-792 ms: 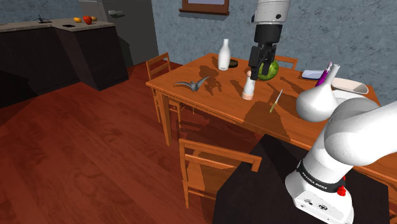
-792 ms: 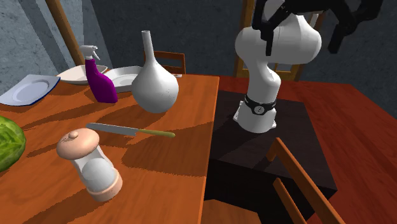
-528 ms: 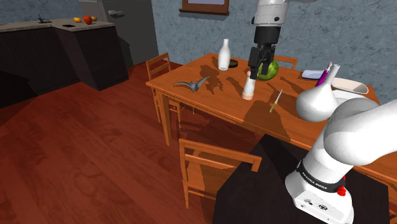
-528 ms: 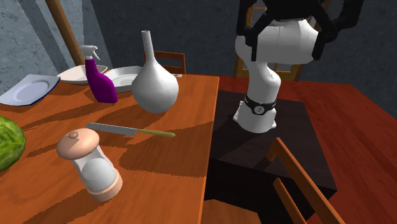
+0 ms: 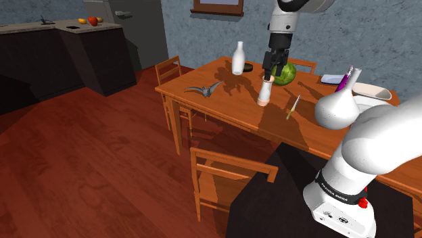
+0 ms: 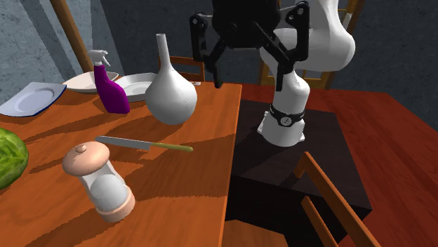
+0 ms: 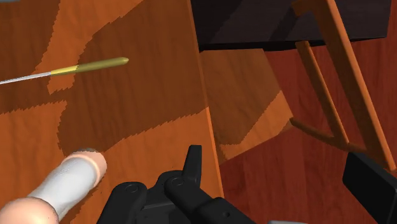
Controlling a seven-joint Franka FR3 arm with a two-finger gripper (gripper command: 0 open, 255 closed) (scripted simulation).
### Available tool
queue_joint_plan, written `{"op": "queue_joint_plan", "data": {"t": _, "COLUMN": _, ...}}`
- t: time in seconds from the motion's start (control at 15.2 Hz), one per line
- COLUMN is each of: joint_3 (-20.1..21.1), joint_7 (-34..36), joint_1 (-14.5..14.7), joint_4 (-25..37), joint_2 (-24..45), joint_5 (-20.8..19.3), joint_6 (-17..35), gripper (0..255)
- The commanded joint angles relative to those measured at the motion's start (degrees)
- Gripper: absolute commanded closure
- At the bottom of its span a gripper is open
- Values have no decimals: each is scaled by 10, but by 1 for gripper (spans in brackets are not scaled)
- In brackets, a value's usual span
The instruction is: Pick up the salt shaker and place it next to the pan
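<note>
Currently the approach step is in hand: nothing is grasped and the shaker has not left the table.

Reading the shoulder view from its left:
1. A small grey dinosaur figure [image 5: 203, 88] lies near the table [image 5: 223, 108] edge.
2. A white bottle [image 5: 238, 57] stands at the far side, with a dark flat dish [image 5: 249, 67] just behind it. This dish is taken to be the pan.
3. The salt shaker [image 5: 265, 91] stands upright near the middle of the table, well apart from the pan. It has a pale body with a pinkish cap and base.
4. The gripper [image 5: 274, 73] hangs higher than the shaker and off to its side, pointing down.
5. A green round vegetable [image 5: 289, 73], a knife [image 5: 293, 107] and a white vase [image 5: 336, 108] follow toward the right.

In the second exterior view the salt shaker [image 6: 98, 180] is at lower left and the gripper [image 6: 248, 76] at upper centre, its two fingers [image 6: 210, 59] spread wide apart with nothing between them. In the wrist view the salt shaker [image 7: 67, 184] lies outside the gap, beside one finger [image 7: 194, 160], so the tool appears off-centre.

Next move, as judged:
- Centre the gap over the cap.
- Descend until the fingers straddle the body below the cap.
- Close, lift, and carry toward the pan.

Caution: the bottle stands close to the pan. Select a set-down spot clear of it.
</note>
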Motion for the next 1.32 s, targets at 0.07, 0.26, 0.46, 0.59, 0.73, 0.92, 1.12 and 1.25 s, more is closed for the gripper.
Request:
{"op": "queue_joint_plan", "data": {"t": 0.07, "joint_3": -27, "joint_7": -26, "joint_1": -9, "joint_4": 22, "joint_2": 47, "joint_5": -8, "joint_6": 29, "gripper": 0}}
{"op": "queue_joint_plan", "data": {"t": 0.26, "joint_3": -53, "joint_7": -53, "joint_1": -18, "joint_4": 51, "joint_2": 97, "joint_5": -10, "joint_6": 53, "gripper": 0}}
{"op": "queue_joint_plan", "data": {"t": 0.46, "joint_3": -78, "joint_7": -82, "joint_1": -25, "joint_4": 86, "joint_2": 150, "joint_5": -5, "joint_6": 74, "gripper": 0}}
{"op": "queue_joint_plan", "data": {"t": 0.59, "joint_3": -94, "joint_7": -102, "joint_1": -31, "joint_4": 112, "joint_2": 186, "joint_5": 2, "joint_6": 86, "gripper": 0}}
{"op": "queue_joint_plan", "data": {"t": 0.73, "joint_3": -110, "joint_7": -123, "joint_1": -37, "joint_4": 140, "joint_2": 224, "joint_5": 13, "joint_6": 96, "gripper": 0}}
{"op": "queue_joint_plan", "data": {"t": 0.92, "joint_3": -130, "joint_7": -155, "joint_1": -48, "joint_4": 187, "joint_2": 283, "joint_5": 34, "joint_6": 107, "gripper": 0}}
{"op": "queue_joint_plan", "data": {"t": 1.12, "joint_3": -145, "joint_7": -187, "joint_1": -63, "joint_4": 240, "joint_2": 345, "joint_5": 61, "joint_6": 111, "gripper": 0}}
{"op": "queue_joint_plan", "data": {"t": 1.25, "joint_3": -153, "joint_7": -208, "joint_1": -77, "joint_4": 280, "joint_2": 387, "joint_5": 81, "joint_6": 111, "gripper": 0}}
